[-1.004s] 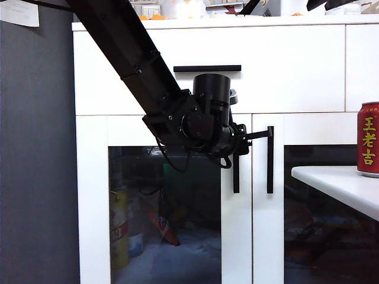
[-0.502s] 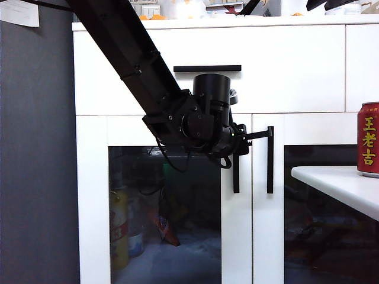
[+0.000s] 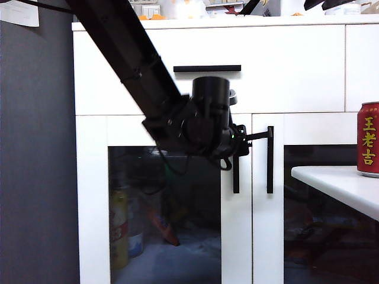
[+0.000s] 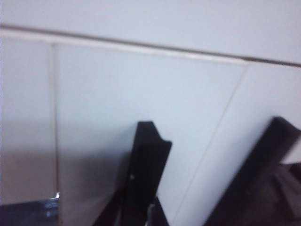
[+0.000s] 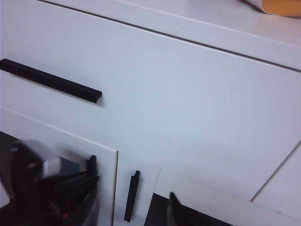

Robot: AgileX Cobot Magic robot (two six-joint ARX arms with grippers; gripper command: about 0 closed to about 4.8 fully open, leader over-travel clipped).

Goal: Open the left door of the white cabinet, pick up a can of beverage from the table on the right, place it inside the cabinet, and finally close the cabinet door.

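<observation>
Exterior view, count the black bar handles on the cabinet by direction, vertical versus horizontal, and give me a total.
Vertical handles: 2, on the left door and on the right door
Horizontal handles: 1, on the drawer
Total: 3

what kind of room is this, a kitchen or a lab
Probably a home-style kitchen or pantry mock-up: a white cabinet with glass doors, food packages stored inside, and a red drink can on a table.

My left arm [image 3: 133, 56] slanted down from upper left, wrist [image 3: 201, 121] bent, left gripper [image 3: 240, 145] pointing level toward the right, jaws closed. Wrist view blurry, dark fingers [image 4: 146, 174] and white cabinet front visible. My right gripper [image 5: 136, 197] was barely in its wrist view: dark finger tips, jaw gap unreadable.
</observation>
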